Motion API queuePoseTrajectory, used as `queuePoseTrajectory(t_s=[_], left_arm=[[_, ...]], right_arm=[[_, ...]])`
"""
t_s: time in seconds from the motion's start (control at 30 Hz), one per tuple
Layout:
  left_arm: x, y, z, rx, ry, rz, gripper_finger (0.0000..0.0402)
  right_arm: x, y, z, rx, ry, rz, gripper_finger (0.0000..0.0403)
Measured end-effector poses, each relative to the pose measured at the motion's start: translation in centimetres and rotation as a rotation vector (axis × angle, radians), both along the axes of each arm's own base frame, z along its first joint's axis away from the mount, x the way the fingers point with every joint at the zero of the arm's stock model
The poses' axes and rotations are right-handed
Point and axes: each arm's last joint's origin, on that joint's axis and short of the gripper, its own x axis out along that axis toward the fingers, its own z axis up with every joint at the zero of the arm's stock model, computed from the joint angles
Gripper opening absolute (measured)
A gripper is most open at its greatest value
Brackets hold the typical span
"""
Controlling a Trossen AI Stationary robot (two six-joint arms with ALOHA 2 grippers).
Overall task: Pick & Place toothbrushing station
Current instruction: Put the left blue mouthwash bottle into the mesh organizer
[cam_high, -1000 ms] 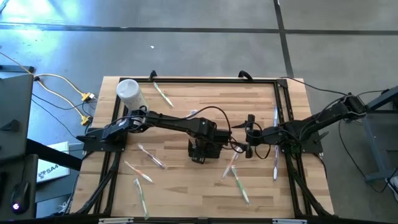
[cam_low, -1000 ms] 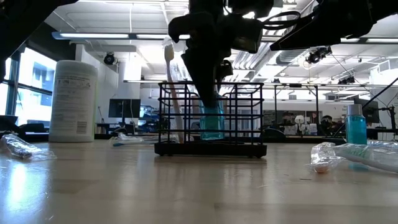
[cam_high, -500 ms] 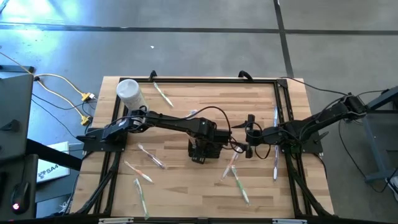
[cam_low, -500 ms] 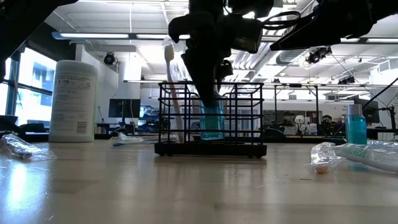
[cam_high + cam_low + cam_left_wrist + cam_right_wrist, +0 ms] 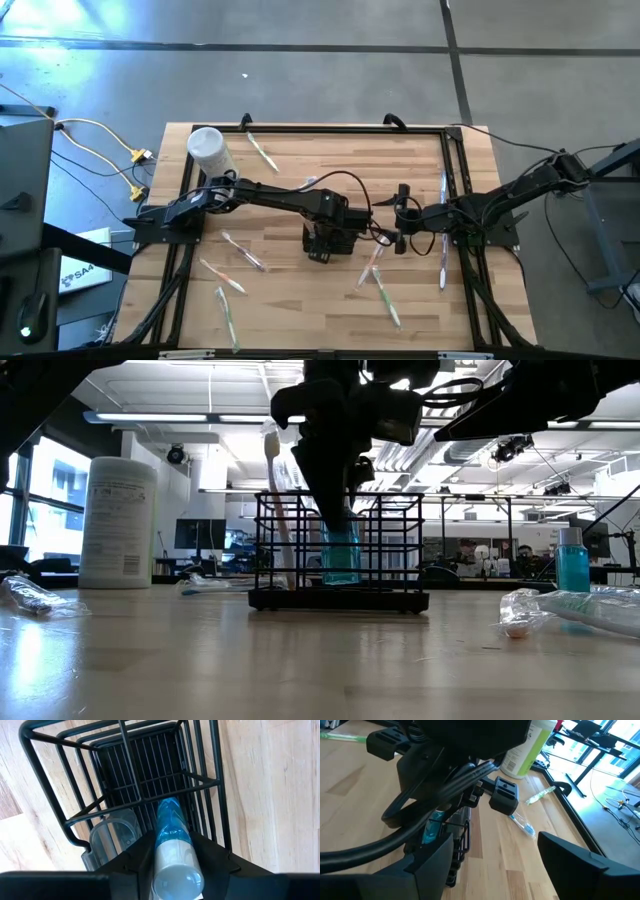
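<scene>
Station (image 5: 328,240) mid-table, upright. L gripper (image 5: 172,865) clamped on blue bottle (image 5: 172,845), holding it still in rack. Keep bottle vertical, clear of wires, release once seated. R gripper (image 5: 495,855) spread wide, idle nearby.

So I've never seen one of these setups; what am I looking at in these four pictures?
Two dark robot arms work at a wooden table. One picture looks straight down from above, one looks level across the tabletop, and two come from cameras on the arms' wrists. In the middle stands a black wire rack with a toothbrush upright in it. The left claw is above the rack, shut on a blue bottle that reaches down inside it. The right claw waits open beside the rack. Wrapped toothbrushes lie scattered about, and a white tub stands in a far corner.
</scene>
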Motion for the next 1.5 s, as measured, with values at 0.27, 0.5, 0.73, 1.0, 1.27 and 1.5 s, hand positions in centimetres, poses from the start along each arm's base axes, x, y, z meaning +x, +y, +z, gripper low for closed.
queuePoseTrajectory(t_s=[0.27, 0.5, 0.73, 1.0, 1.27, 1.5], left_arm=[[0.04, 0.0, 0.0, 0.0, -0.004, -0.002, 0.0127], [0.04, 0.0, -0.01, 0.0, -0.005, -0.002, 0.0128], [0.05, 0.01, -0.01, 0.004, -0.006, -0.002, 0.0128], [0.06, 0.03, -0.01, 0.012, -0.007, 0.0, 0.0128], [0.06, 0.03, -0.01, 0.012, -0.007, 0.0, 0.0128], [0.07, 0.04, -0.01, 0.015, -0.008, 0.002, 0.0128]], right_arm=[[0.0, 0.0, -0.01, 0.0, 0.001, 0.0, 0.0283], [0.0, 0.0, -0.01, 0.0, 0.001, 0.0, 0.0283], [-0.01, 0.0, -0.02, 0.0, 0.002, 0.0, 0.0282], [-0.01, 0.0, -0.02, -0.001, 0.002, 0.0, 0.0282], [-0.01, -0.01, -0.02, -0.001, 0.002, 0.0, 0.0282], [-0.01, -0.01, -0.02, -0.001, 0.002, 0.0, 0.0282]])
